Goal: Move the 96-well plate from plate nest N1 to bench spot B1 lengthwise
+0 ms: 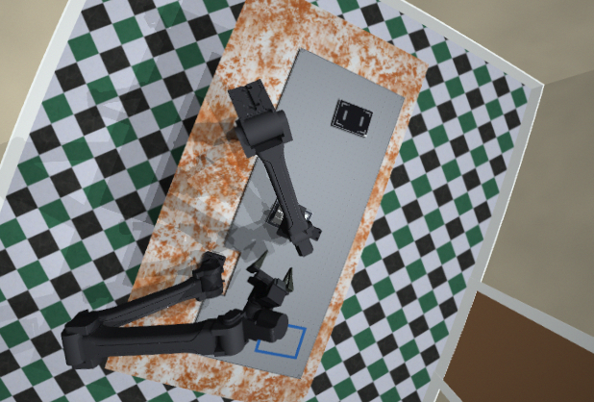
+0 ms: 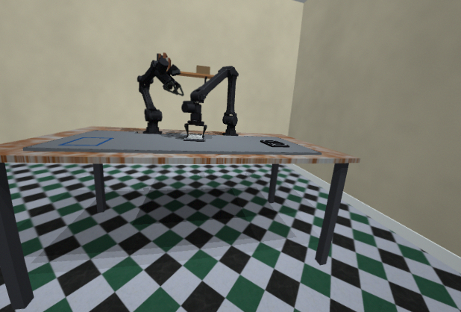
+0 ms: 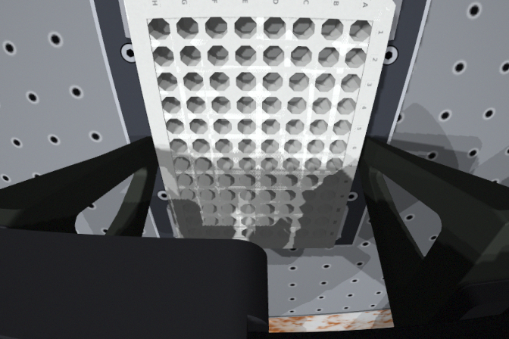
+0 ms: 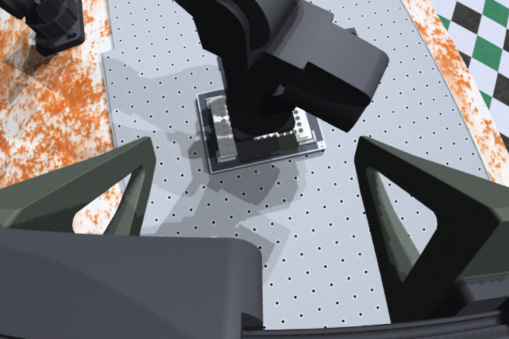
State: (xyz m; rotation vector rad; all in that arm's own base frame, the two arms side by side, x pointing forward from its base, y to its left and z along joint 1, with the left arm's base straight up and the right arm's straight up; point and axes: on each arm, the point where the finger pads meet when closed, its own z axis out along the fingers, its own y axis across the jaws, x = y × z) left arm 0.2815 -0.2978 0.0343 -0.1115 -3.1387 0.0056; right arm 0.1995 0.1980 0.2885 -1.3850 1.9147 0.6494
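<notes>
The white 96-well plate (image 3: 254,115) (image 4: 222,129) (image 2: 195,136) sits in the middle nest (image 3: 129,88) (image 4: 207,142), between its corner brackets. My left gripper (image 3: 257,148) (image 2: 195,133) is open, its fingers still down beside the plate's long sides. The plate's near end is shadowed and partly hidden in the left wrist view. Nest N1 (image 1: 352,117) (image 2: 274,142) is black and empty. The blue taped outline of B1 (image 1: 276,355) (image 2: 80,145) holds nothing in the part that shows. My right gripper (image 1: 277,261) is open and empty, raised between the middle nest and B1.
The grey perforated board (image 1: 336,172) carries the nests and the outline, on the orange-and-white table (image 1: 274,13). The left forearm spans above the middle nest. The right arm's wrist hangs over one corner of the outline in the top view, close to the left arm.
</notes>
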